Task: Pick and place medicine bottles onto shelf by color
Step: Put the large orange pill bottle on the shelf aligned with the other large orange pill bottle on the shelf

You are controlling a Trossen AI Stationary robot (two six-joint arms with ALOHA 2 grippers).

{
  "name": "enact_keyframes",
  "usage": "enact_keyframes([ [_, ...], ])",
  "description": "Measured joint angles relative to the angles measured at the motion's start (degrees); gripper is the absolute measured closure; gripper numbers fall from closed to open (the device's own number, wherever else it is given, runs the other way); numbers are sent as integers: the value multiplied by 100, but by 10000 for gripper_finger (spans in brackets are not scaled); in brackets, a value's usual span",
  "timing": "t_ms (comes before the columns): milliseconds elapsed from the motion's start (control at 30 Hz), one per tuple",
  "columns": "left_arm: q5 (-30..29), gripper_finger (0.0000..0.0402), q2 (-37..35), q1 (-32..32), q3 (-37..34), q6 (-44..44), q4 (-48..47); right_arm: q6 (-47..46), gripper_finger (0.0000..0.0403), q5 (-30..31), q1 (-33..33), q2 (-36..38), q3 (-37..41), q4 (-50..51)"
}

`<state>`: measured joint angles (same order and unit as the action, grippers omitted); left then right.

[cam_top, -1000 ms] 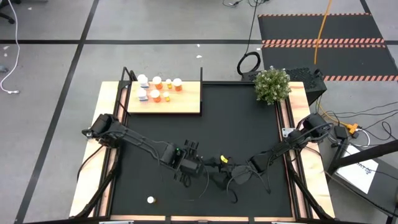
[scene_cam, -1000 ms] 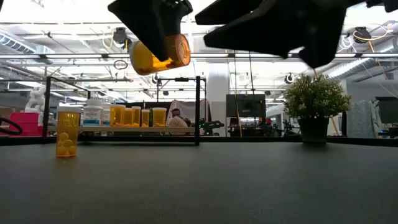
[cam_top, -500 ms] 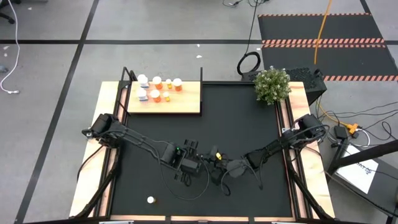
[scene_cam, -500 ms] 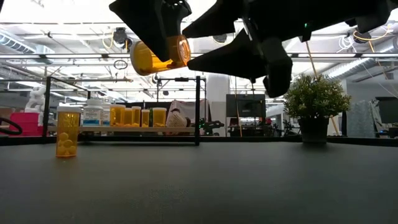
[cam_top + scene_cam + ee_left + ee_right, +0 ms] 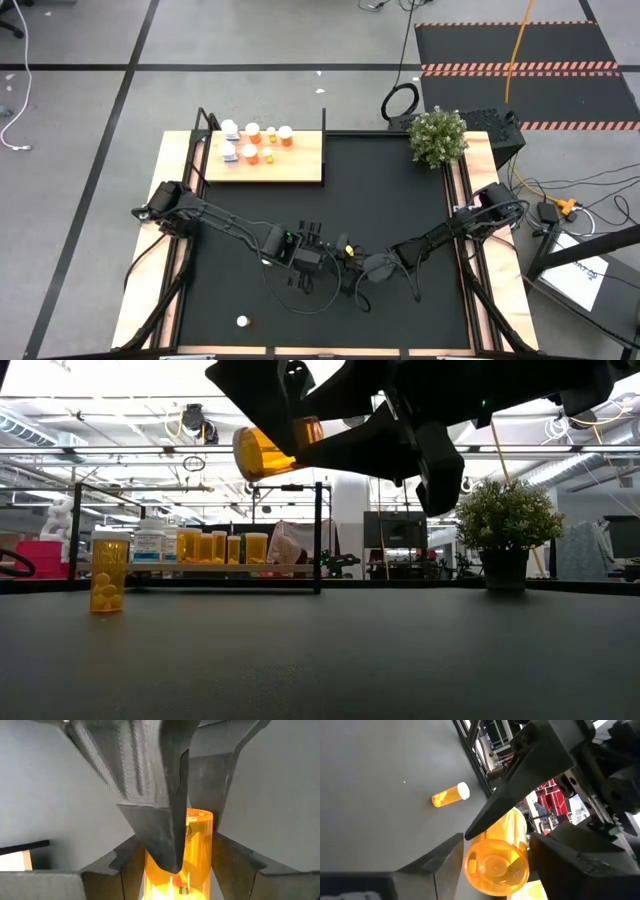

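An orange medicine bottle (image 5: 272,450) hangs in the air over the middle of the black mat, lying almost level. My left gripper (image 5: 322,252) and my right gripper (image 5: 352,262) meet at it from opposite sides, and both are shut on it. A second orange bottle with a white cap (image 5: 108,572) stands upright on its base on the mat near the front left (image 5: 242,321). The light-wood shelf (image 5: 295,165) lies at the far left of the table, and several bottles (image 5: 255,142) stand on it in a cluster. My left gripper pinches the orange bottle's round sides (image 5: 197,845) between its two fingers, coming slanting down from the table's left. The bottle lies along the fingers and its clear base end sticks out past them, lifted clear of the mat. My right gripper has its two fingers (image 5: 445,865) against opposite sides of the bottle's base end (image 5: 496,865). It comes nearly level from the table's right, with the base facing its wrist.
A potted plant (image 5: 438,136) stands at the far right corner of the mat. The shelf's thin black posts (image 5: 318,535) rise at its edges. Narrow wooden strips run along both sides of the mat. The mat around the grippers is bare.
My right gripper has gone toward the table's left, up to the bottle in my left gripper, and has rolled about its own line. The bottle stays in the air and has shifted slightly toward the right gripper.
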<state>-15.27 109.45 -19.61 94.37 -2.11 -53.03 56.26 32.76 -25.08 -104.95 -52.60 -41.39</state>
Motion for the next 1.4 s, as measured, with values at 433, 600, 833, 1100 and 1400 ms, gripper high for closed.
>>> enact_keyframes([
  [433,38,199,0,-49,0,-129,66,-198,222,-21,-7,5,0,72],
  [600,-57,178,2,-134,-9,-141,291,-235,218,-23,-11,7,0,97],
  [833,-190,110,4,-272,-9,-48,303,-337,222,-6,-17,7,-2,86],
  [1100,-758,70,-357,-460,4,33,287,-478,222,44,-33,4,-2,140],
  [1400,-1748,69,-925,-774,2,-214,-285,-637,221,77,-83,13,-2,122],
])
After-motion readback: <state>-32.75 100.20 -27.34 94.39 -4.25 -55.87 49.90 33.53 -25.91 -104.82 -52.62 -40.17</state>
